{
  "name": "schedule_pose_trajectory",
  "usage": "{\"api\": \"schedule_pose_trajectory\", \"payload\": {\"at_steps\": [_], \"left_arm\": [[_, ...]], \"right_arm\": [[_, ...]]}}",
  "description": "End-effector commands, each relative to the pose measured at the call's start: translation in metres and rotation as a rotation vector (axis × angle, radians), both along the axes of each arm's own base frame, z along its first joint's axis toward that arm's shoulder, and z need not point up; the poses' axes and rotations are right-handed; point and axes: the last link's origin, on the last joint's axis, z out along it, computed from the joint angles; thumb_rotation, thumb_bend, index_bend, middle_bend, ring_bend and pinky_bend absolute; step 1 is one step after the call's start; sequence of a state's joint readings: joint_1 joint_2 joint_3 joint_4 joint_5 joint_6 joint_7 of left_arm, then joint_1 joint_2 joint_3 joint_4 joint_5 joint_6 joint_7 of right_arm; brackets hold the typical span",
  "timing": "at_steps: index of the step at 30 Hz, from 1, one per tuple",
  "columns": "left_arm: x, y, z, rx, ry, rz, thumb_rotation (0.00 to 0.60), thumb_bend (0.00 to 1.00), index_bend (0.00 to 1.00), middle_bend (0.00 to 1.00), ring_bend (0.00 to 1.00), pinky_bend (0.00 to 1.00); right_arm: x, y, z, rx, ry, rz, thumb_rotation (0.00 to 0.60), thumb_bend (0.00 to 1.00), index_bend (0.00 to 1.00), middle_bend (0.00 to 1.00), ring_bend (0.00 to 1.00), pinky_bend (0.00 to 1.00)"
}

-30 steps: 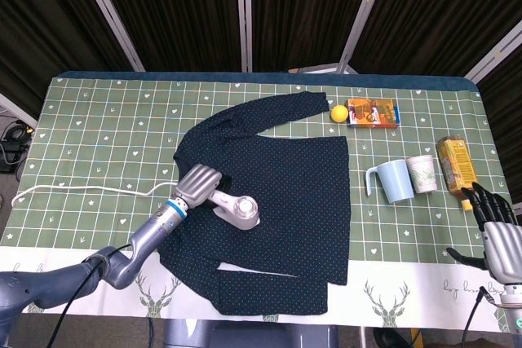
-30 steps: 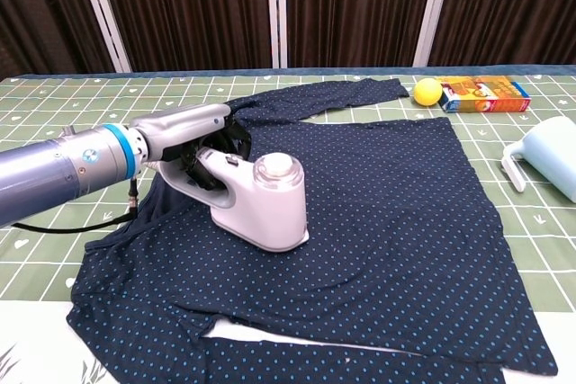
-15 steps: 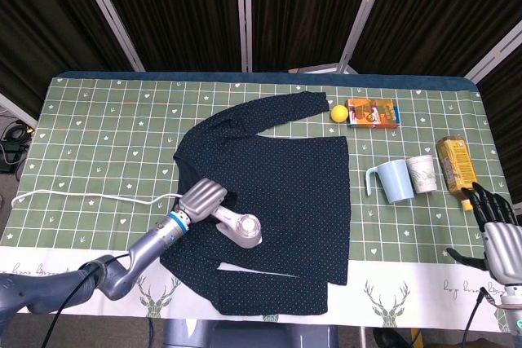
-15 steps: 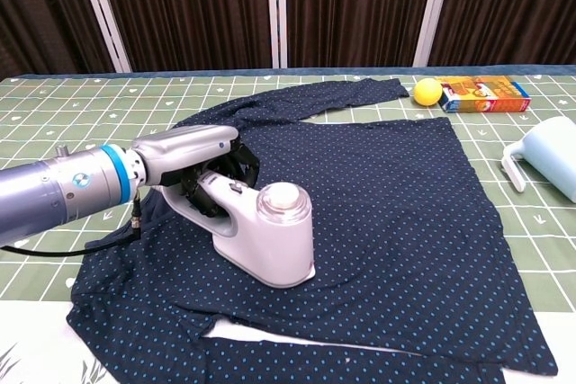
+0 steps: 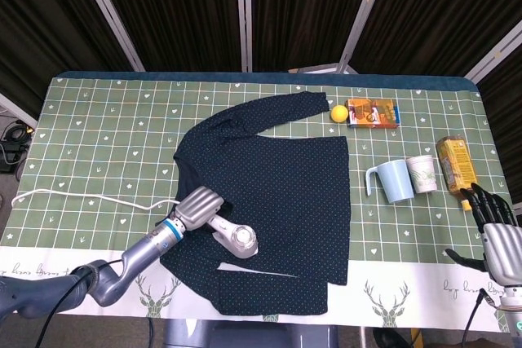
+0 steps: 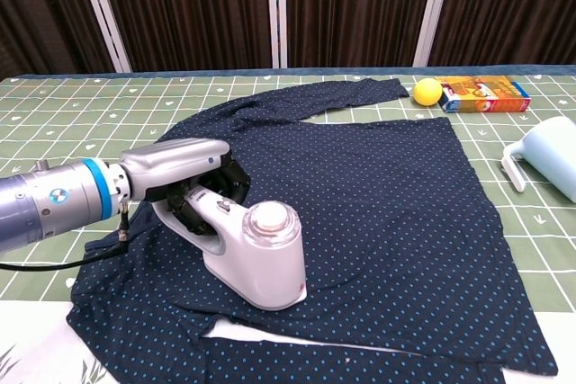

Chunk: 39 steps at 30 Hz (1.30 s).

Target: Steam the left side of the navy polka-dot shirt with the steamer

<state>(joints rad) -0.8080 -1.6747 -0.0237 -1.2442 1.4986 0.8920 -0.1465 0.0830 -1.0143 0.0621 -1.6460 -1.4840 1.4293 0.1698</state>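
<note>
Head view: left hand [image 5: 198,204] wrapped around the handle of the steamer [image 5: 235,238], fingers hidden under the palm's back; steamer head resting on the lower left part of the navy polka-dot shirt [image 5: 285,185], just beyond the fingers. Right hand [image 5: 493,224] cut off at the frame's corner, fingers apart, holding nothing, just below the juice carton [image 5: 455,164]. Steamer lower and nearer the lower sleeve than a second ago.

Chest view: left hand [image 6: 184,174] gripping the steamer [image 6: 256,254] handle, fingertips lost in shadow. Right hand out of frame. Steamer pulled nearer the camera than before.
</note>
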Motion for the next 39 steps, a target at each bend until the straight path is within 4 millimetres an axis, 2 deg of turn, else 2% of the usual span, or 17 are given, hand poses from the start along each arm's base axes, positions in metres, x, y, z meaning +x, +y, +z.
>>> {"api": "schedule_pose_trajectory", "payload": {"at_steps": [1, 15, 27, 33, 39], "left_arm": [[-0.004, 0.000, 0.001, 0.008, 0.000, 0.007, 0.600, 0.00, 0.88, 0.81, 0.81, 1.00], [-0.023, 0.011, 0.010, 0.061, 0.012, 0.055, 0.600, 0.00, 0.88, 0.81, 0.81, 1.00], [-0.045, 0.026, 0.026, 0.115, 0.024, 0.117, 0.600, 0.00, 0.88, 0.81, 0.81, 1.00], [-0.047, 0.029, 0.032, 0.128, 0.020, 0.120, 0.600, 0.00, 0.88, 0.81, 0.81, 1.00], [-0.043, 0.024, 0.025, 0.107, 0.020, 0.111, 0.600, 0.00, 0.88, 0.81, 0.81, 1.00]], "right_arm": [[0.000, 0.000, 0.000, 0.001, 0.000, 0.001, 0.600, 0.00, 0.00, 0.00, 0.00, 0.00], [0.002, 0.001, -0.001, 0.006, 0.000, 0.010, 0.600, 0.00, 0.00, 0.00, 0.00, 0.00], [0.003, 0.002, -0.002, 0.009, 0.004, 0.012, 0.600, 0.00, 0.00, 0.00, 0.00, 0.00], [0.004, 0.002, -0.003, 0.010, 0.004, 0.013, 0.600, 0.00, 0.00, 0.00, 0.00, 0.00], [0.004, 0.002, -0.002, 0.009, 0.003, 0.013, 0.600, 0.00, 0.00, 0.00, 0.00, 0.00]]}}
